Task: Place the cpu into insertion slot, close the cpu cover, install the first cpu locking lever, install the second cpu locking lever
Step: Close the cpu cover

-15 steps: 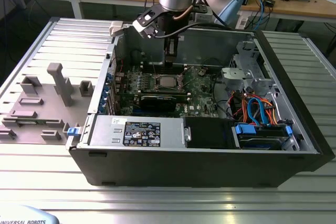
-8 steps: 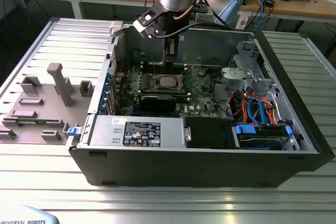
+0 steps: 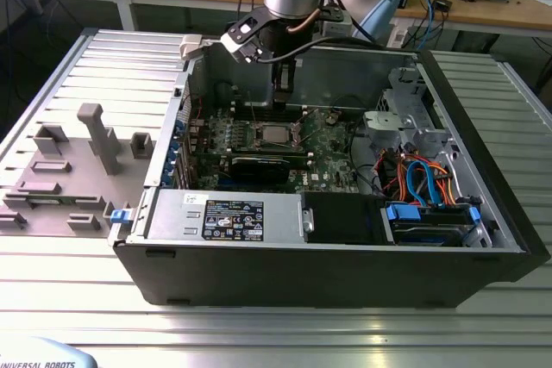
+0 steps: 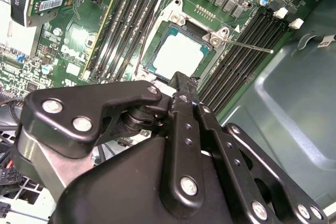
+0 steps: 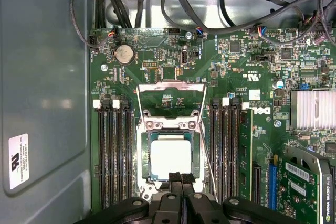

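The cpu (image 5: 170, 158) sits flat in the insertion slot (image 5: 144, 150), silver top up, seen in both wrist views (image 4: 176, 56). In the exterior view it lies near the centre of the frame (image 3: 274, 134), on the green board inside the open computer case (image 3: 483, 213).

The cpu cover (image 5: 170, 84) is swung up and open, standing off the chip at the slot's far edge; the board shows through its square opening.

One locking lever (image 4: 249, 46) is unlatched, a thin rod angled out over the black memory slots (image 4: 247, 40). It runs alongside the socket in the first wrist view (image 5: 207, 163).

The gripper (image 5: 180, 176) hangs just above the near edge of the chip, jaws together with nothing between them. Whether it touches the chip I cannot tell. In the exterior view it (image 3: 283, 105) points straight down, above the socket.

A grey fixture tray (image 3: 60, 170) lies outside the case, at the exterior view's left.
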### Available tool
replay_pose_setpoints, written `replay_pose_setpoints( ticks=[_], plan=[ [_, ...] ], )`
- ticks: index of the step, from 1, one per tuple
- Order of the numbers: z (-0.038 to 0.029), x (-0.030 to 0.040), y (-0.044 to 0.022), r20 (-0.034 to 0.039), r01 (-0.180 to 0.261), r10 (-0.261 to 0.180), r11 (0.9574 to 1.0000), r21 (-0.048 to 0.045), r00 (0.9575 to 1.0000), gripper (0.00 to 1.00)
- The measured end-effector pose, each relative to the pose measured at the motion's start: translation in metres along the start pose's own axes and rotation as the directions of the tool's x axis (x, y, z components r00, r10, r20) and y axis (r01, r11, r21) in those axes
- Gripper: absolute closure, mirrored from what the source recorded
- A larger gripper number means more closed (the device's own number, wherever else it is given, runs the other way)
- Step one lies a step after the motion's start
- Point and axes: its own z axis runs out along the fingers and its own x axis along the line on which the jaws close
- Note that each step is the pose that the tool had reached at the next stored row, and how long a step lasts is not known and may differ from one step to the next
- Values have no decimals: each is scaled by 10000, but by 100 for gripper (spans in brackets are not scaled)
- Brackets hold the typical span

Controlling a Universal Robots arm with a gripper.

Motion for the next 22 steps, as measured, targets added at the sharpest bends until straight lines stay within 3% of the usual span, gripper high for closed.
replay_pose_setpoints(
  ticks=[22],
  plan=[
    [-1, 0, 71, 0, 0, 0, 10000, 0, 10000, 89]
  ],
)
